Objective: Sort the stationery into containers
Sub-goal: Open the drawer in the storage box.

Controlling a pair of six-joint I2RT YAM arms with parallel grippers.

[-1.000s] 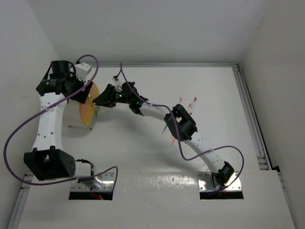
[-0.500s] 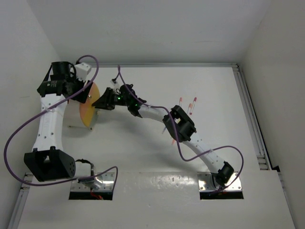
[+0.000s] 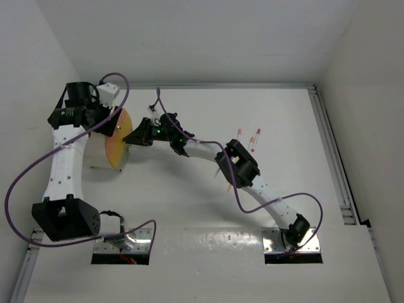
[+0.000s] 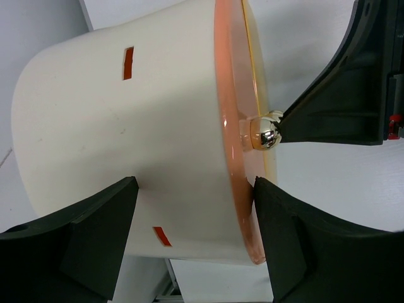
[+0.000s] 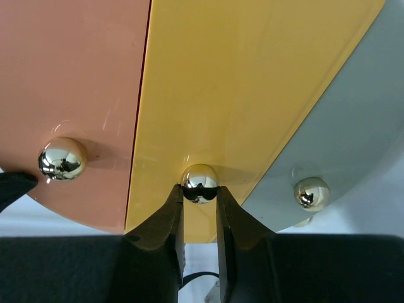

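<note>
- On the yellow plastic bin front [image 5: 252,76], the small gold ball knob [image 5: 199,180] sits pinched between the right gripper's [image 5: 199,192] fingers, likely to pull it open.
- Around them, the left gripper [image 4: 196,189] clamps across the big white cylindrical drum [image 4: 95,113], bracing it.
- Thin pink pens [image 3: 252,139] lie on the white table [image 3: 284,120], well apart.

The top external camera sits high above and behind the 2 metal arm bases [image 3: 123,240], looking down from far off on the whole white table [image 3: 284,113]. The left wrist camera rides behind the left gripper [image 4: 194,189] and faces forward along its jaws, very near the big white cylindrical plastic drum with a round orange face [image 4: 95,126] that lies between them. The right wrist camera looks past the right gripper [image 5: 199,192] from even closer, at the small shiny gold round metal knob [image 5: 199,182] between its jaws. All 3 views share the drum. The left wrist view also catches the right gripper at the drum's face, beyond its own jaws.
</note>
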